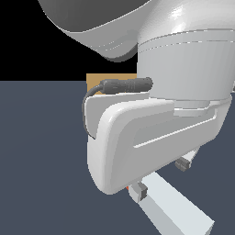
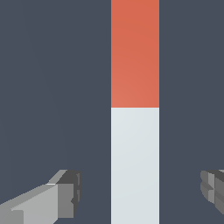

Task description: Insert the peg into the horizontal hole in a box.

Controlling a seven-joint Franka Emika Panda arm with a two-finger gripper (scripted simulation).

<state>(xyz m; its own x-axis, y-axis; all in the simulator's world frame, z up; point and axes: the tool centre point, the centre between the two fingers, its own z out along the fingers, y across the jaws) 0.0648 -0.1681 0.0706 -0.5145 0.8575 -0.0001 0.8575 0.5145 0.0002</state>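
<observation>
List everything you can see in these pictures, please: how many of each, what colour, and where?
peg: one, pale grey-white with a red-orange end, lying flat on the floor between the open fingers, untouched.
box: one, tan, behind the arm in the exterior view, mostly hidden; its hole cannot be seen.
floor: one, dark blue-grey, under everything.
cable: one, dark grey, on the arm's wrist.
arm: one, white, filling most of the exterior view.
fingers: two, grey, one on each side of the peg's pale part.

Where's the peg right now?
In the wrist view, the peg lies on the dark floor, centred between the open gripper's fingers, neither touching it.
</observation>
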